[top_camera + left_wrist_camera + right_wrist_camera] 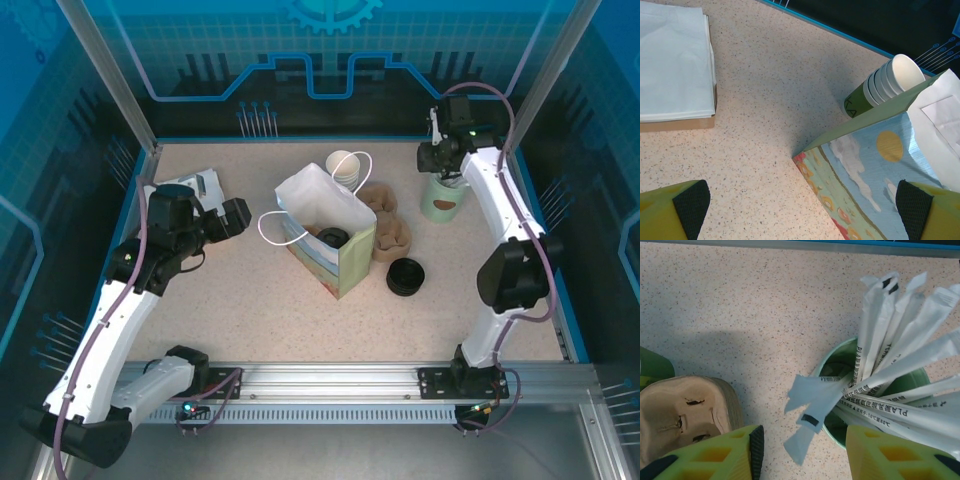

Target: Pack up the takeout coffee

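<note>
Speckled worktop (240,300), upper right overhead: straddles upright wrapped straws (865,340) in the green cup (440,198), straight below the right pincer (803,442), jaws apart, nothing clasped. Left pincer (802,207) released, farther off by the paper bag (330,235).

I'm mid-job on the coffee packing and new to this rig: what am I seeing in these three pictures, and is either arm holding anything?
Two white robot arms are bolted at the near edge of a table. One picture looks down from above and behind them. The other two come from a camera on each wrist, with that arm's yellow fingers at the bottom.

On the table are an open paper bag with a dark round thing inside, a stack of cups, brown cup carriers, black lids, napkins and a green cup of straws.

The left gripper is open beside the bag, holding nothing. The right gripper hangs over the straws, one wrapped straw between its fingers, not gripped.
</note>
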### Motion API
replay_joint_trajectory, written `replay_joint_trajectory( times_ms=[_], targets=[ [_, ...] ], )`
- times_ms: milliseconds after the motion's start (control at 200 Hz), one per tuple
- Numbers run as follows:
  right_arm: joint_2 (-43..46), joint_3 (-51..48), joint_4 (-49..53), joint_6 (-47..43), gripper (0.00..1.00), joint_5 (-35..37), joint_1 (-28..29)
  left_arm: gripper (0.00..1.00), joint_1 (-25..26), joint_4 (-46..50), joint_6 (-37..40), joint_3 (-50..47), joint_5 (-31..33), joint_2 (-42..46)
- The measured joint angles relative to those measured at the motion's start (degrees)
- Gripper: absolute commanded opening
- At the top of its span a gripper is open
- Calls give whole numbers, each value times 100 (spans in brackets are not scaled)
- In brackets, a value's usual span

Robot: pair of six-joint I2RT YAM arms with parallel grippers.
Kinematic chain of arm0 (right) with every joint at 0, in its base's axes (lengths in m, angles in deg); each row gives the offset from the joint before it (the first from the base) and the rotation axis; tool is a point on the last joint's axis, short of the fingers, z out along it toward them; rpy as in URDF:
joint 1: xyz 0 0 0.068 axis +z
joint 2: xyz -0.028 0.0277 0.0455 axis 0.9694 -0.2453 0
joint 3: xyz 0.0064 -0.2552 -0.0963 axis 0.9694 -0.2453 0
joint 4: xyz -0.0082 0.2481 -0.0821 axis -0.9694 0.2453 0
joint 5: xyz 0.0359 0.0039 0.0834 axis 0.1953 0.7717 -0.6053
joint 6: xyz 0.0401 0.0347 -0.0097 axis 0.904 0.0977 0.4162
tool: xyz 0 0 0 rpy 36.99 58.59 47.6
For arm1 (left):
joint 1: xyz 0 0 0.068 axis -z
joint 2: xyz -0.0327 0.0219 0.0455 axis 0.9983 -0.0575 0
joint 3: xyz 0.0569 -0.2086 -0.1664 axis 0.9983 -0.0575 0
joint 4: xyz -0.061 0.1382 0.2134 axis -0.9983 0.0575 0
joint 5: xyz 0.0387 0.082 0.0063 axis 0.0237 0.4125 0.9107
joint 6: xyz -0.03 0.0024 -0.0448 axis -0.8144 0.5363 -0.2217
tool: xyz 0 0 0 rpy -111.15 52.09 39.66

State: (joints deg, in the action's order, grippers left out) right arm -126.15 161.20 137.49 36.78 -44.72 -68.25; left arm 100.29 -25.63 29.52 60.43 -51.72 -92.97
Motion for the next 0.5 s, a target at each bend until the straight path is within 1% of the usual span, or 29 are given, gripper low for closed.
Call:
replay_joint_trajectory(
  times_ms=[190, 345, 500],
  targets=[
    [-343, 457, 107, -66, 48, 85, 33, 99, 2, 0, 0, 0, 2, -15],
    [-804, 1141, 219, -173, 45, 212, 81, 99, 0, 13, 0, -4, 2, -17],
    [-1132, 1539, 413, -216, 43, 306, 111, 99, 0, 24, 0, -4, 7, -15]
  ],
)
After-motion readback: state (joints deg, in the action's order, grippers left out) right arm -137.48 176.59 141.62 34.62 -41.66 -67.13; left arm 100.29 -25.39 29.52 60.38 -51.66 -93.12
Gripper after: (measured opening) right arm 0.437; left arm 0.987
